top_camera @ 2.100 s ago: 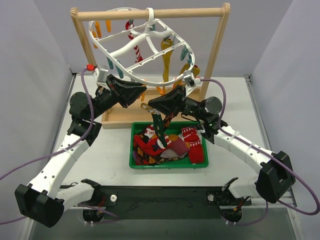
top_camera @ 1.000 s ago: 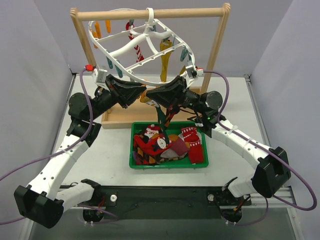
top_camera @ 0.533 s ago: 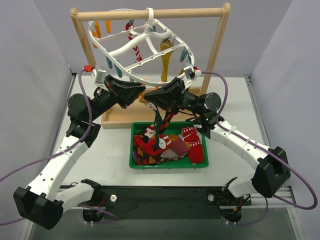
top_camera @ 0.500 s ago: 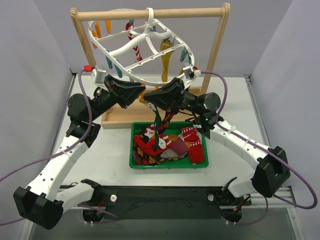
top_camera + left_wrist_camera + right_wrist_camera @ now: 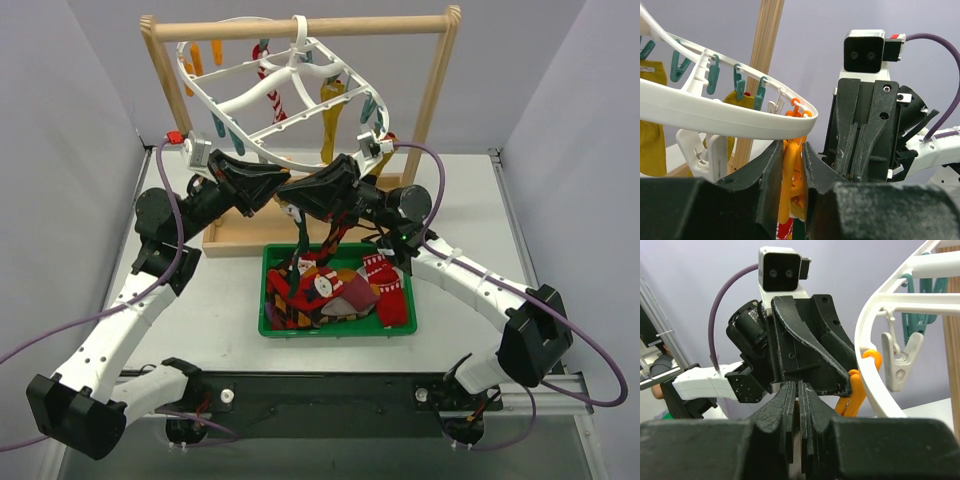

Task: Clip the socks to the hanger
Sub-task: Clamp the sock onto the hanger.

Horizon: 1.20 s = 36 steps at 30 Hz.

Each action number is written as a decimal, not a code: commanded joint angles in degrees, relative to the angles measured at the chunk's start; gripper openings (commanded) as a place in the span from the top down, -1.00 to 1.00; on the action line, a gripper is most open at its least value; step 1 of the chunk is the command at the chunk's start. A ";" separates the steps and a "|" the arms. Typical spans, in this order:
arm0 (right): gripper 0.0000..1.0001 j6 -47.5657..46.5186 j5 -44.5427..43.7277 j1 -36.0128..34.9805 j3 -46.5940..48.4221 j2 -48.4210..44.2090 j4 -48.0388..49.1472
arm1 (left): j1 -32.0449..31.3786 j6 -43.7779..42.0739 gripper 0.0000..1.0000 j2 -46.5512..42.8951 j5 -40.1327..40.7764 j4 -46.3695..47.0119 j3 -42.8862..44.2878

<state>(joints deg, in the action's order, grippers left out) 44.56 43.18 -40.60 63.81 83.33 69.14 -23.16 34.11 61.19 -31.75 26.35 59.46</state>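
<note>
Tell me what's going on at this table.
The robot's left end effector pinches an orange clip on the near rim of the hanger, while the right end effector, shut on a dark sock, holds it up right beside that clip. It does not look clipped yet. More socks lie in the green bin below.

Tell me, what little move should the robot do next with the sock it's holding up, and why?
Probably the right gripper should nudge the sock's top edge into the orange clip. The left gripper is pinching that clip under the hanger rim, and the sock dangles from the shut right gripper close by, not yet clipped.
</note>
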 commanded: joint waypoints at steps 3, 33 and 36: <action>1.00 -5.88 -3.89 1.04 -1.93 -5.98 9.61 | -0.92 1.31 1.00 -1.25 -4.90 -0.42 -0.40; 1.00 -11.86 -8.64 3.95 -7.74 -12.84 3.63 | 0.57 2.19 -0.71 -3.79 -5.52 -0.42 -2.25; 1.00 -12.47 -7.59 4.30 -7.04 -13.02 0.65 | 1.80 2.19 -0.80 -5.37 -5.87 -1.47 -2.77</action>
<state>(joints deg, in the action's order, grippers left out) 34.74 34.46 -36.80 56.01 72.31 66.96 -22.76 35.64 58.87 -35.57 25.17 56.93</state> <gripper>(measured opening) 0.053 0.882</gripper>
